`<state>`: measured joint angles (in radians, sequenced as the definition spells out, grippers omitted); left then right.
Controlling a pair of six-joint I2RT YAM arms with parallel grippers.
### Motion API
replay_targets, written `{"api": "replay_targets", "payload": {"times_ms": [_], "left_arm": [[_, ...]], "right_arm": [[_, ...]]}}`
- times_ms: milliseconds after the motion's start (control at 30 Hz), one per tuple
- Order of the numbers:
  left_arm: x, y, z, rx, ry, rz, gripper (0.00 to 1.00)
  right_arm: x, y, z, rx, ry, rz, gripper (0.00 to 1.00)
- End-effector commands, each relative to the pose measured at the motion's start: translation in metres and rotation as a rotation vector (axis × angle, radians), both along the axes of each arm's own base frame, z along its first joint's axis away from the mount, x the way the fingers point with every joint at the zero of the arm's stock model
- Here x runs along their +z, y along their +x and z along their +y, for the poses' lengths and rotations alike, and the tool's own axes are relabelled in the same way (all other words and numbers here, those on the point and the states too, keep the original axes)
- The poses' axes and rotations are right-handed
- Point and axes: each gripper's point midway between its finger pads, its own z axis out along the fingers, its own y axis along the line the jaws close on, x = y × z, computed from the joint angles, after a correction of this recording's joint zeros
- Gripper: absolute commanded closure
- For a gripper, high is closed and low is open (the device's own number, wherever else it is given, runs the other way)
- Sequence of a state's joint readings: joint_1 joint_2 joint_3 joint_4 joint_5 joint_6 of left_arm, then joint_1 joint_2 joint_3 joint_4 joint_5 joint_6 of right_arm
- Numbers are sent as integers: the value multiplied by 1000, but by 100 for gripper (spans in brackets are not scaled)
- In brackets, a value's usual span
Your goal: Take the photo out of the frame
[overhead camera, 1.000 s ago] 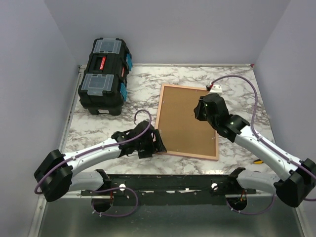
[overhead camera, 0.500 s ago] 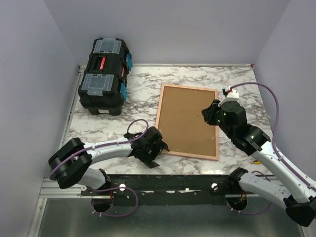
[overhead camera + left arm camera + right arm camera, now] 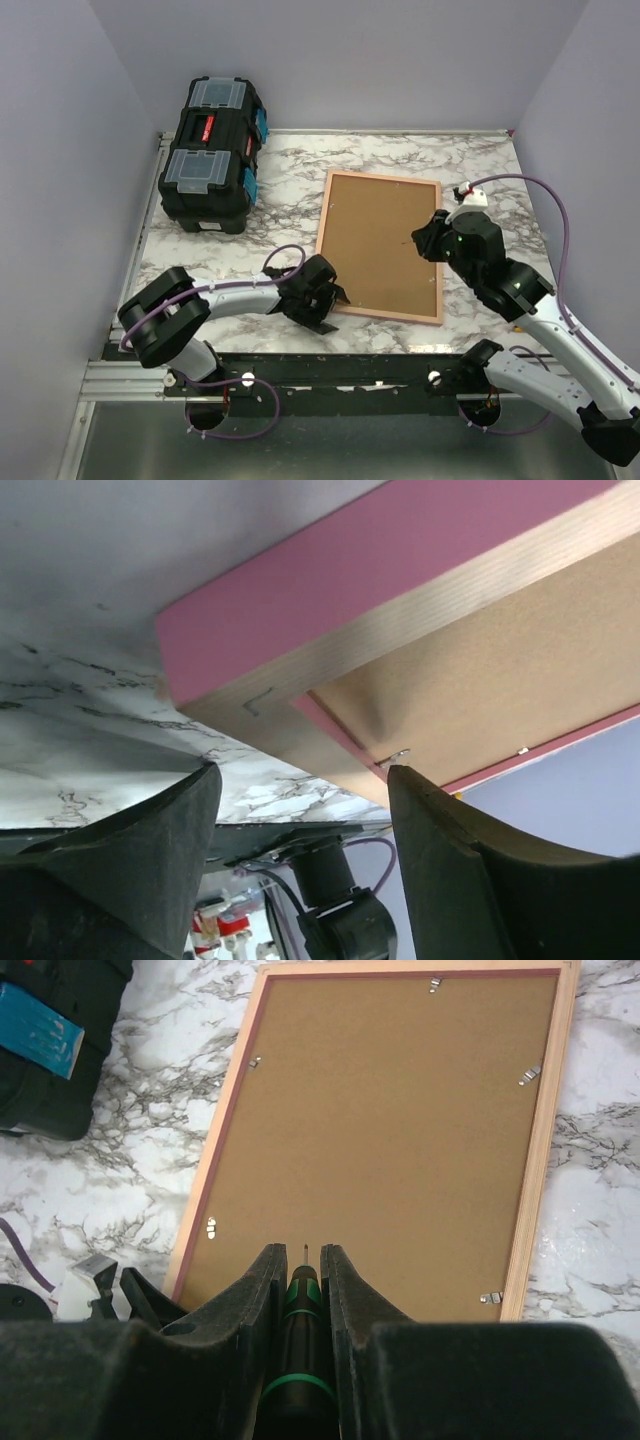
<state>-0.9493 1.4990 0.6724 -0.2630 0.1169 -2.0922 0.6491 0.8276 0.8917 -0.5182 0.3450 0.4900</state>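
The thin pink rectangular picture frame [image 3: 380,245] lies flat with its back side up, just to the right of the black plastic toolbox [image 3: 212,150] and slightly nearer the arm bases. Its long sides run away from the bases, turned slightly askew, and its left long side faces the toolbox. The back shows a pale wood rim with a narrow pink inner strip. A cork-brown backing board [image 3: 400,1140] fills the opening, and small metal tabs [image 3: 530,1075] spaced along the inner edge lie over it. The photo is hidden from this side.
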Motion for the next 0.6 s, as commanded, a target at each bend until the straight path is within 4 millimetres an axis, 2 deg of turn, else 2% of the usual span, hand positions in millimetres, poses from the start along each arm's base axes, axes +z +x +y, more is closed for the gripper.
{"api": "replay_targets", "payload": {"times_ms": [0, 167, 300, 333, 500, 567], "left_arm": [[-39, 2, 44, 61, 285, 27, 38], [-47, 2, 46, 49, 330, 47, 54], [-48, 8, 56, 28, 391, 14, 64], [-46, 13, 60, 9, 417, -14, 67], [-23, 41, 80, -202, 601, -176, 97], [-13, 54, 90, -309, 671, -227, 100]], "right_arm": [[0, -7, -1, 13, 5, 2, 99], [1, -6, 0, 18, 6, -2, 99], [-2, -6, 2, 24, 2, 3, 99], [-3, -5, 2, 24, 2, 4, 99], [-14, -5, 3, 35, -25, 25, 99], [-22, -6, 7, 64, -36, 40, 99]]}}
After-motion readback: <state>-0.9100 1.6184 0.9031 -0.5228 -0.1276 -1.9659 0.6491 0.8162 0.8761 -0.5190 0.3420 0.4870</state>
